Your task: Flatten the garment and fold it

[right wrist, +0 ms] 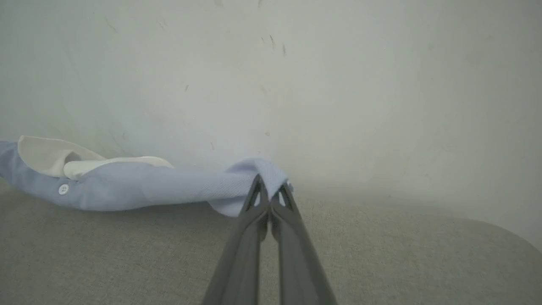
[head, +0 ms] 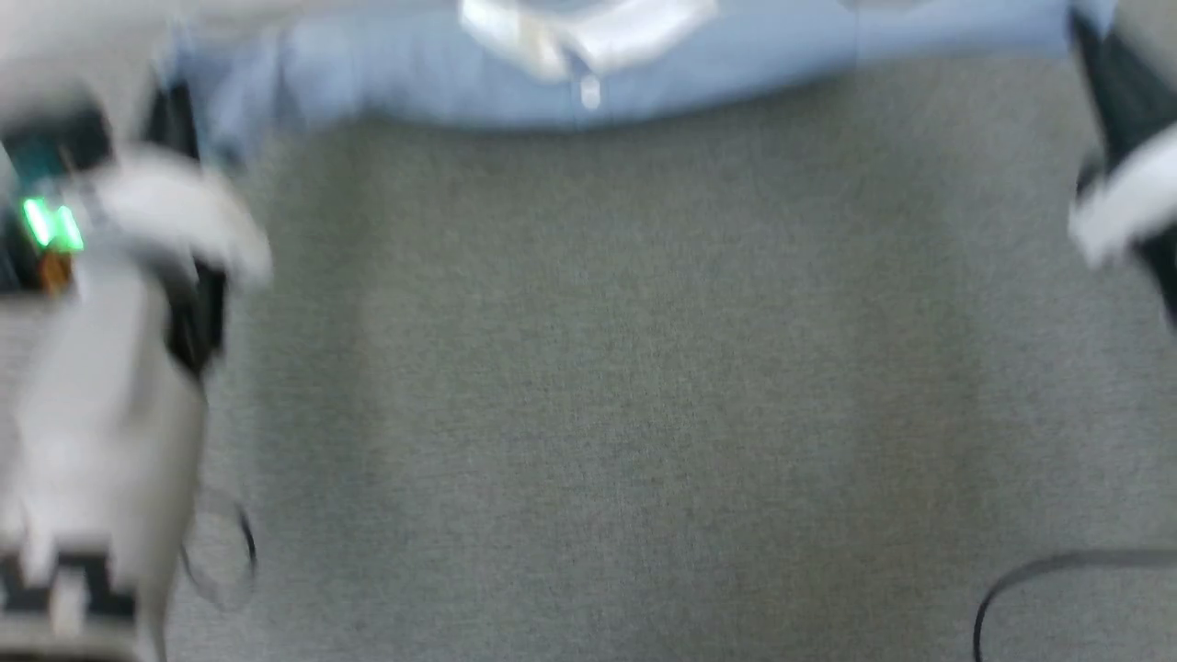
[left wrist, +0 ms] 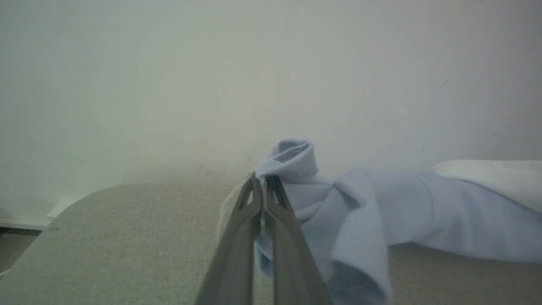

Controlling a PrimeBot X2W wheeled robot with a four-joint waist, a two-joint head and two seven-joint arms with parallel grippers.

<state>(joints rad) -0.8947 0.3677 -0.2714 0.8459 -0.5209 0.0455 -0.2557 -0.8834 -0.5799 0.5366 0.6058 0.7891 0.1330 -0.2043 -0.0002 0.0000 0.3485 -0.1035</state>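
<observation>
Shirt (head: 414,74) is held stretched in the air over the far side of the table (head: 588,386) (collar facing up). Left gripper (left wrist: 262,182) is clamped tight on its left end; right gripper (right wrist: 271,192) is clamped on the right end.

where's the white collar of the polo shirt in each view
Head view: white collar at the top centre, blurred.
Left wrist view: white collar at the far right edge.
Right wrist view: white collar at the far left, above a white button.
Shared landmark: the grey tabletop under the light blue polo shirt.
</observation>
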